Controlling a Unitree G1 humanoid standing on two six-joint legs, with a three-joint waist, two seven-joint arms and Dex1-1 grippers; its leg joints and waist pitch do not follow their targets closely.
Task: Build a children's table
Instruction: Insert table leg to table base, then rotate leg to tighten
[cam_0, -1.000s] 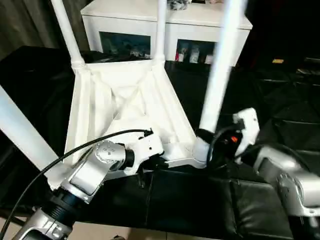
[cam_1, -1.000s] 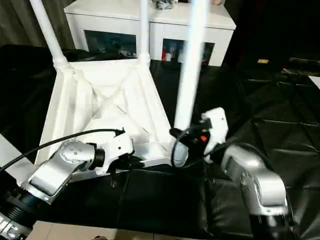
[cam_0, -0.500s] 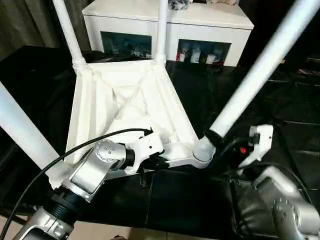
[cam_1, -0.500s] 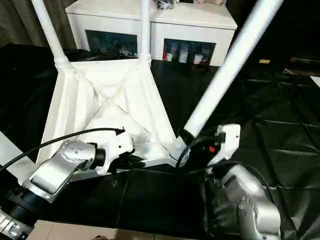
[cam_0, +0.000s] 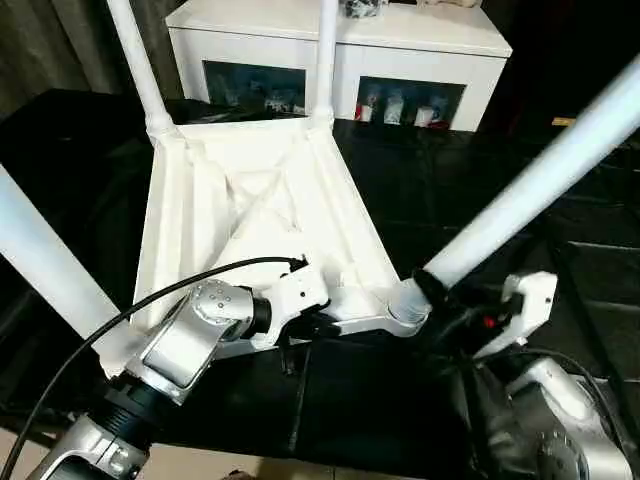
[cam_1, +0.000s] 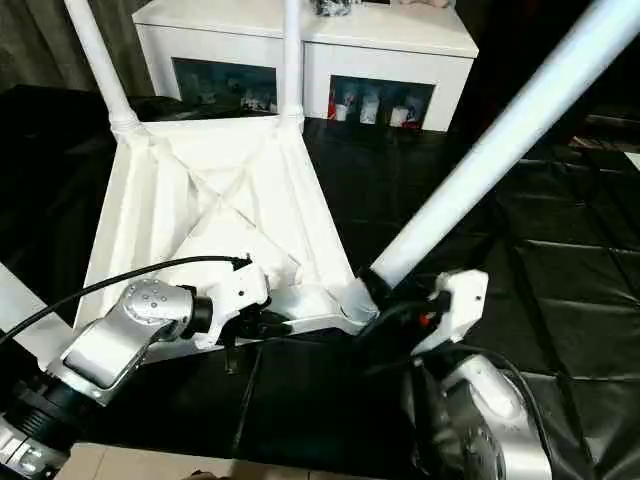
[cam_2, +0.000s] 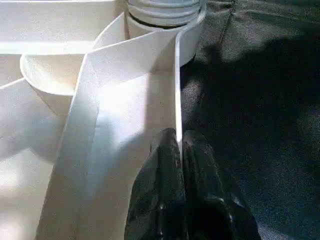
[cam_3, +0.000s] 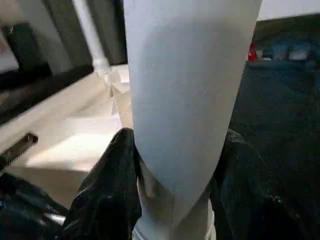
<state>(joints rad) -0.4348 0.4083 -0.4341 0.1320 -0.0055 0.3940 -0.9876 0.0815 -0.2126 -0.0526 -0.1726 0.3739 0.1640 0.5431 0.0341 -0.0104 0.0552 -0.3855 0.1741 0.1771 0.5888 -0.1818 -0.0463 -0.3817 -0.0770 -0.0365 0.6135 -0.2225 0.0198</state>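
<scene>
The white ribbed tabletop (cam_0: 262, 215) is laid underside up; four legs (cam_0: 139, 62) are at its corners, the near-right leg (cam_0: 540, 180) tilted rightward.

It looked like a furnished home room: a white cabinet (cam_0: 340, 50) with dark glass doors over small trinkets stood at the upper centre, dark curtains (cam_0: 60, 45) hung upper left, and black quilted padding (cam_0: 560, 240) lay across the foreground.

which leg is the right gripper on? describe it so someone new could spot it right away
Start at the upturned white tabletop lying ribbed side up on the black surface in front of the white cabinet. Go to its near right corner, where the right gripper is clamped low on a leg. Unlike the other legs, it leans steeply to the right.
</scene>
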